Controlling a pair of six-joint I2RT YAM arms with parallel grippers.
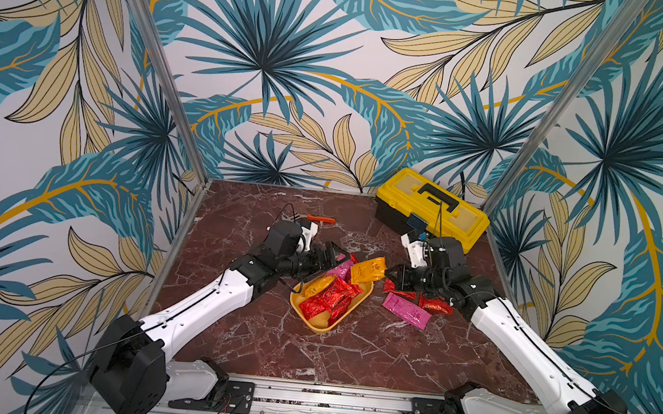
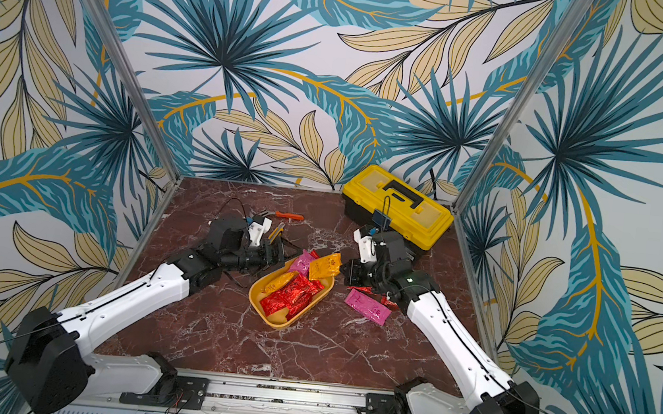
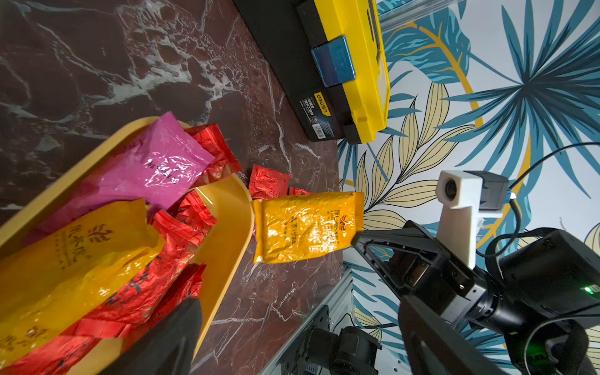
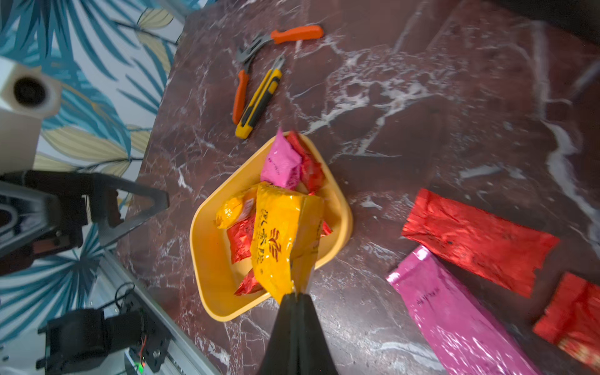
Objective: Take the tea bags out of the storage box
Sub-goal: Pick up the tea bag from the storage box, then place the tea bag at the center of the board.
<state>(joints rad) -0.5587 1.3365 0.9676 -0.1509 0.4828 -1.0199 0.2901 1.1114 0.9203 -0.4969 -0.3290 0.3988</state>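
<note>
The right gripper [image 1: 388,272] is found closed on one corner of an orange-yellow tea bag [image 1: 367,270]. This bag is held in the air at the rim of the storage box [image 1: 320,327], on the side facing the counter's right edge. The left gripper [image 1: 331,253] is recorded with its jaws spread wide and nothing between them. It is at the box's far-left end, just beside a pink tea bag [image 1: 338,269]; contact with the box or its contents cannot be determined.

The storage box lies about mid-counter, set diagonally. Inside it are counted the pink tea bag, one second orange-yellow bag [image 1: 316,285] and at least four red tea bags [image 1: 329,299]. These are overlapped, so an exact figure is not given.

Outside the box, three bags are noted flat on the counter [image 1: 348,359] toward its right edge, partly beneath the right arm. They are one pink sachet [image 4: 454,318], one red sachet [image 4: 477,240] and a further red sachet [image 4: 571,311].

One yellow-and-black toolbox [image 1: 433,209] occupies the far right corner. One pair of orange-handled pliers [image 4: 276,35] and one yellow utility knife [image 4: 259,97] lie toward the far edge, left of centre, behind the left gripper.

Open marble surface is observed between the box and the near edge, and between the box and the toolbox.
</note>
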